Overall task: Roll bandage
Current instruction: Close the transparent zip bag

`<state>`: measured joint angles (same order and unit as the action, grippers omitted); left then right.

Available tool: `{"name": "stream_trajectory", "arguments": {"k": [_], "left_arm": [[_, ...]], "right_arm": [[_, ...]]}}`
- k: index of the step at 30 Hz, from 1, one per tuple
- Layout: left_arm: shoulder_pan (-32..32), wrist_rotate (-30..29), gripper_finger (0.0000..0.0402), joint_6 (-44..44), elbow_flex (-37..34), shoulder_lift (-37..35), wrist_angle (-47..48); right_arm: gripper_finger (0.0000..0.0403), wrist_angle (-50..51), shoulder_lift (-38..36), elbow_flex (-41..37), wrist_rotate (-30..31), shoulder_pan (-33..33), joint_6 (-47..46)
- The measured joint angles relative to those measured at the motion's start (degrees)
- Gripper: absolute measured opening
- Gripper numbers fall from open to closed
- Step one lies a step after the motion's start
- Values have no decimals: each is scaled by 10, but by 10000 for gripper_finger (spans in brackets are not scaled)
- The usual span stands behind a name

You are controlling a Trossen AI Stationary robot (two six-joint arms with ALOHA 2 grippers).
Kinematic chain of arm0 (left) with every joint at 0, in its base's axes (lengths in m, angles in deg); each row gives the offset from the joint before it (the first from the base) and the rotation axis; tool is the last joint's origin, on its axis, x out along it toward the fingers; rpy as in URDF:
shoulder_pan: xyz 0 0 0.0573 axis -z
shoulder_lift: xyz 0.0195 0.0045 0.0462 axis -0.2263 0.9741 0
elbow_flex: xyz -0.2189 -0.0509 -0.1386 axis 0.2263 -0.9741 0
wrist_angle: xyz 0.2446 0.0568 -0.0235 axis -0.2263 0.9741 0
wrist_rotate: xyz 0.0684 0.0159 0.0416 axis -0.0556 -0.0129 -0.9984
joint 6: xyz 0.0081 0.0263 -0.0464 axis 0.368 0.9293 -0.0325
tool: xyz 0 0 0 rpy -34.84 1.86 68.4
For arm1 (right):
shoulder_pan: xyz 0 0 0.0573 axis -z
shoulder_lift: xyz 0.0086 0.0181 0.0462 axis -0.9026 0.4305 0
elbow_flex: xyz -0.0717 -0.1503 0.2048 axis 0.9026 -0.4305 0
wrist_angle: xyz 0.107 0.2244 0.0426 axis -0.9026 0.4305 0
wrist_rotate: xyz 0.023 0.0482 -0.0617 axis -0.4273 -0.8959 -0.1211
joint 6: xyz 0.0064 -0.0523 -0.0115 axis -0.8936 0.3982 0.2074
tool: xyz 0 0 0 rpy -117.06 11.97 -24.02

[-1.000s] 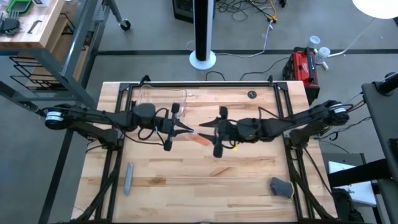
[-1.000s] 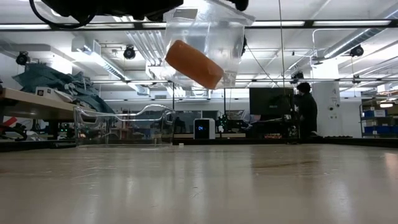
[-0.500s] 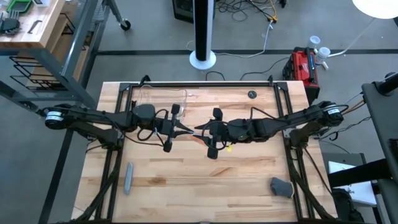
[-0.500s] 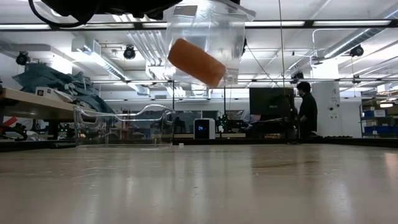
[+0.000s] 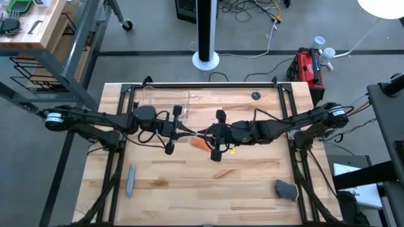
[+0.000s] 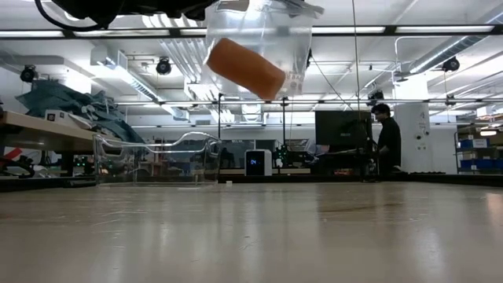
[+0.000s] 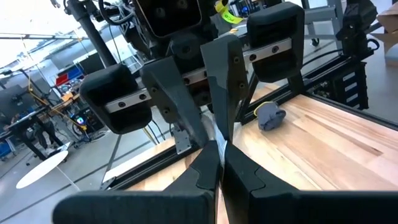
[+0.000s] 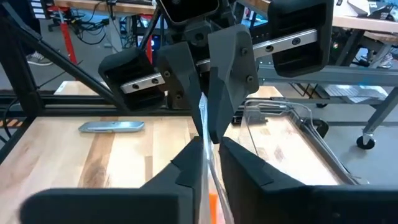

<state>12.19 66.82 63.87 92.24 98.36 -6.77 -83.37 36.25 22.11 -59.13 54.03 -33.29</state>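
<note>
Both grippers meet tip to tip above the middle of the worktop (image 5: 252,183), each clamped on the same thin edge of clear plastic wrap (image 6: 271,35). The left gripper (image 5: 188,132) has its fingers pressed together on that film, and the left wrist view shows the pale strip caught between its fingertips (image 7: 211,165) with the other arm's fingers closed on it just beyond. The right gripper (image 5: 203,133) is likewise pinched on the wrap, as the right wrist view shows at its own fingertips (image 8: 198,155). The bandage (image 5: 199,143), a stubby orange roll, hangs tilted inside the clear wrap just below the joined tips, well off the wood in the low view (image 6: 245,67). A clear plastic tray (image 5: 165,99) sits toward the far left part of the worktop, a grey bar (image 5: 130,180) lies near the near left edge, and a dark grey lump (image 5: 285,189) rests by the near right corner. Both arms reach in level from the left and right edges, nearly in one line. A person (image 6: 385,141) stands in the room behind.
</note>
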Motion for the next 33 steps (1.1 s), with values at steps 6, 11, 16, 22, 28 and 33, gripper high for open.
{"name": "stream_trajectory", "arguments": {"k": [6,11,16,22,28,33], "left_arm": [[0,0,0,0,0,0,1],[0,0,0,2,0,0,4],[1,7,0,2,0,0,8],[0,10,0,2,0,0,12],[0,3,0,-50,0,0,12],[-3,-1,15,-99,0,0,8]], "right_arm": [[19,8,0,0,-19,1,-15],[69,18,0,0,-23,4,-33],[92,26,-3,0,-23,4,-34],[12,30,-4,0,-24,2,-15],[8,47,-5,0,-3,0,-22],[2,50,-5,-1,22,-1,-14]]}}
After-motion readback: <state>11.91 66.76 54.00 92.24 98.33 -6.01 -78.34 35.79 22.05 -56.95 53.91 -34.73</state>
